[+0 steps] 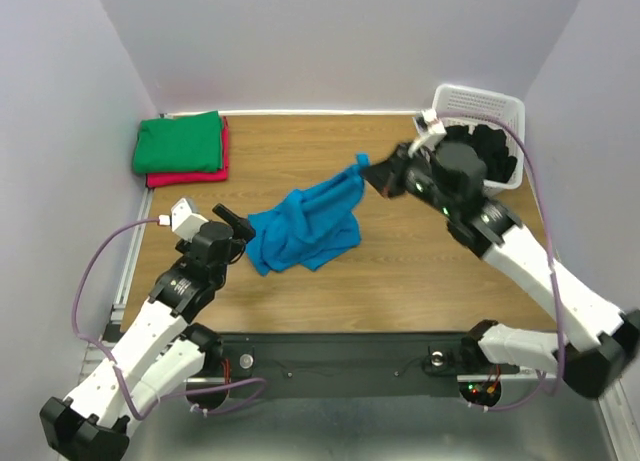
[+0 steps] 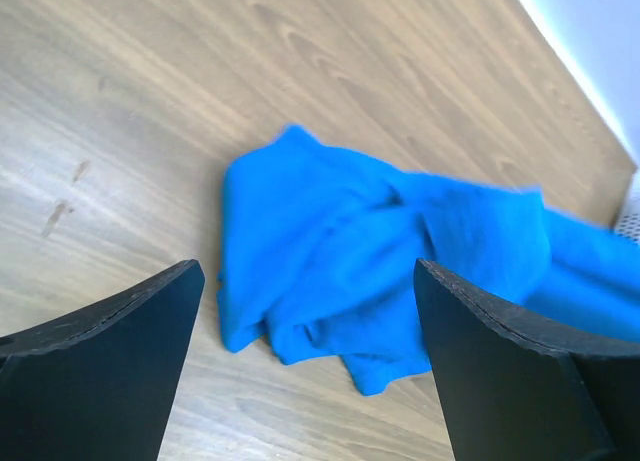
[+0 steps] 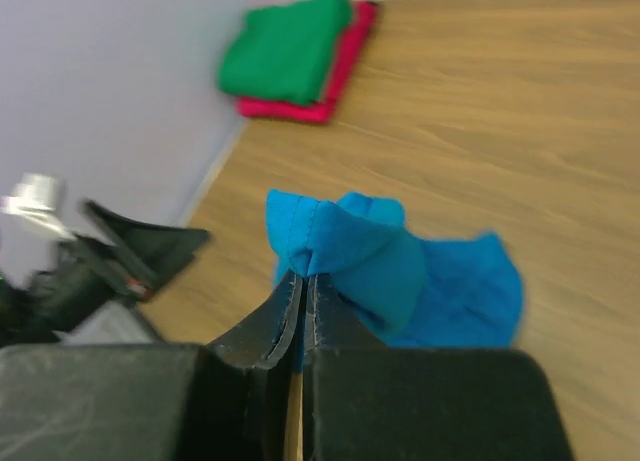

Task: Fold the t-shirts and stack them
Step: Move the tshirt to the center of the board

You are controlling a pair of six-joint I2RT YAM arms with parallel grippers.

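Note:
A crumpled turquoise-blue t-shirt point(image 1: 305, 226) lies mid-table. My right gripper point(image 1: 368, 171) is shut on its upper right edge and lifts that edge; the pinch shows in the right wrist view point(image 3: 304, 276) with blue cloth point(image 3: 380, 266) bunched above the tips. My left gripper point(image 1: 238, 231) is open and empty at the shirt's left edge; in the left wrist view the shirt point(image 2: 380, 251) lies just beyond the spread fingers point(image 2: 120, 331). A folded green t-shirt point(image 1: 180, 141) sits on a folded red-pink one point(image 1: 190, 177) at the back left. Black t-shirts point(image 1: 490, 146) fill the basket.
A white lattice basket point(image 1: 480, 103) stands at the back right corner. Purple walls close the left, back and right sides. The green and red-pink stack also shows in the right wrist view point(image 3: 290, 51). Bare wooden tabletop point(image 1: 420, 281) lies in front of the shirt.

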